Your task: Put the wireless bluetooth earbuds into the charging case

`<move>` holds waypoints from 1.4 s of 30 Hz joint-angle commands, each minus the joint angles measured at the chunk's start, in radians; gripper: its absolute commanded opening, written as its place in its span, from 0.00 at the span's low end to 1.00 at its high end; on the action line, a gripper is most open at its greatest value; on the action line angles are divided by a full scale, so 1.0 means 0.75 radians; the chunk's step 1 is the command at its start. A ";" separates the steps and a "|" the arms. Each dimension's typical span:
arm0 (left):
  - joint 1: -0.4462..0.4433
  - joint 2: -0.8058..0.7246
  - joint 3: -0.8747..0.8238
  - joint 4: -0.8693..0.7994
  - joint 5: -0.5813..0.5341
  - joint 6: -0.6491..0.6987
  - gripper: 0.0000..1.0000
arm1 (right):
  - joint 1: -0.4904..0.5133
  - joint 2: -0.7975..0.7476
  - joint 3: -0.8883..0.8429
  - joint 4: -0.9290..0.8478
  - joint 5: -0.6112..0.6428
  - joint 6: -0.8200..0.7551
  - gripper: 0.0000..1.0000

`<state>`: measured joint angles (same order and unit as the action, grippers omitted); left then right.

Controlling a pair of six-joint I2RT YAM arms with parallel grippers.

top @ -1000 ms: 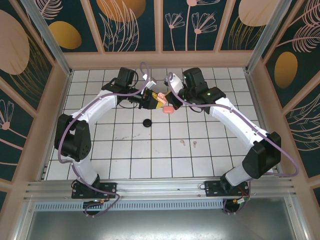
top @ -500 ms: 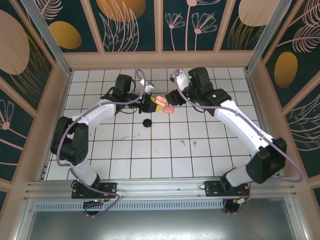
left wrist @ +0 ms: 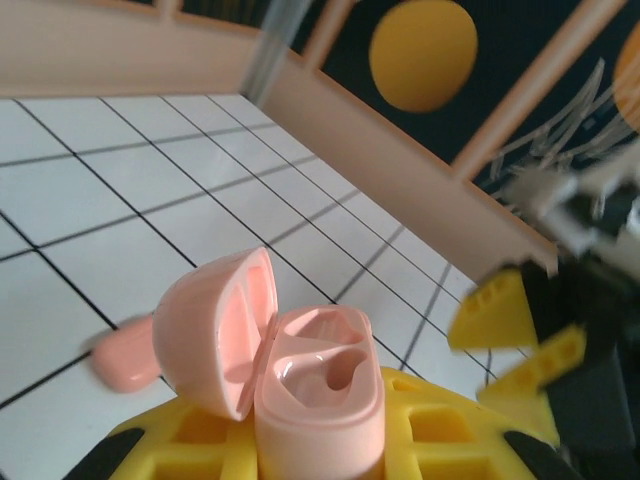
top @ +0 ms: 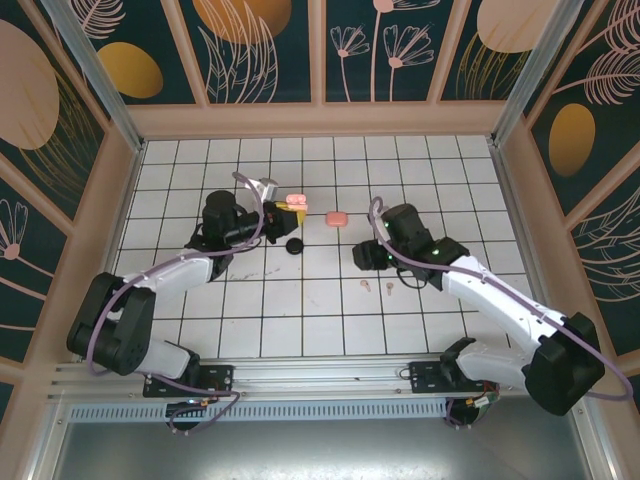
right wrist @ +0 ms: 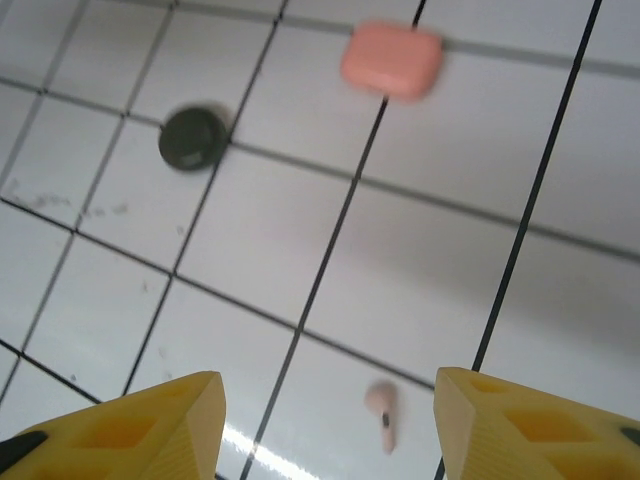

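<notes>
I can read no writing, number or brand on anything here; my wrist views are blurry, so small print on the open pink case [left wrist: 320, 400] may escape me.

The tiled surface [top: 300, 320] is viewed from high above its near edge. The left wrist view is aimed low across the tiles, close behind an open pink case [left wrist: 318, 395]. The right wrist view is pointed down; a closed pink case [right wrist: 391, 60] is shared by all three.

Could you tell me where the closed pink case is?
Top view: the closed pink case lies on the tiles, far centre, just right of the open case in the left gripper.
</notes>
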<state>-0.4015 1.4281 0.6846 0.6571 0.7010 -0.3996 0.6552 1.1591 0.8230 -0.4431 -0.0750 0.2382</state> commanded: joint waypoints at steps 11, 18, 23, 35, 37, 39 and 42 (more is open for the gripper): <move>0.003 -0.282 -0.064 0.216 -0.079 0.036 0.00 | 0.064 0.229 -0.117 0.061 0.114 0.048 0.54; 0.002 -0.294 0.026 0.134 -0.035 0.077 0.00 | 0.068 0.393 -0.082 0.080 0.114 0.019 0.50; 0.003 -0.296 0.043 0.099 -0.022 0.091 0.00 | 0.079 0.449 -0.069 0.092 0.114 0.036 0.46; 0.003 -0.282 0.044 0.110 0.003 0.086 0.00 | 0.104 0.513 -0.035 0.090 0.144 0.036 0.41; 0.003 -0.283 0.044 0.110 0.008 0.085 0.00 | 0.106 0.526 -0.023 0.086 0.155 0.032 0.41; 0.003 -0.283 0.043 0.108 0.009 0.085 0.00 | 0.106 0.538 -0.012 0.082 0.158 0.028 0.40; 0.003 -0.286 0.037 0.108 0.009 0.086 0.00 | 0.110 0.550 0.005 0.074 0.157 0.022 0.37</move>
<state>-0.4015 1.2251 0.6922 0.7288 0.6846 -0.3519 0.7280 1.5555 0.7959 -0.3832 0.0200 0.2676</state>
